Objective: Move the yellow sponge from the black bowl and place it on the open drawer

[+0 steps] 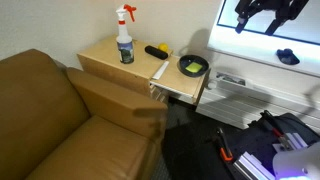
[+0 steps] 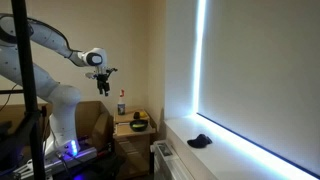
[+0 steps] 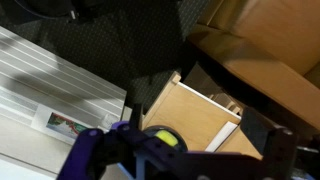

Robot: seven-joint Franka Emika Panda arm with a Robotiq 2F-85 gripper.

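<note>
1. Start from the claw (image 1: 268,13) as it stands: high in the air, fingers spread wide, nothing held between them.
2. Locate the yellow sponge (image 1: 190,66) far below the claw and off to one side, lying inside the black bowl (image 1: 204,68) on the tan cabinet top.
3. Check the wrist view too: probably the same sponge, glimpsed as a yellow spot just beneath the blurred fingers (image 3: 100,150), but too hidden to be sure.
4. Travel sideways first, high up, until the bowl sits straight beneath the claw; only then go down.
5. Steer clear of the spray bottle (image 1: 125,38) and the yellow-and-black object (image 1: 157,50), both farther from the claw than the bowl and easy to knock on a slanted approach.
6. Descend vertically with the jaws wide, aiming one finger to each side of the sponge and both inside the rim, so as not to nudge or tip a bowl likely light enough to slide.
7. Stop just short of the bowl's floor, then close gently: a soft block, likely to squash, so squeeze only enough to hold it.
8. Lift straight up until clear of the rim before heading for the open drawer (image 1: 158,74), just beside the bowl and likewise far below the claw.
</note>
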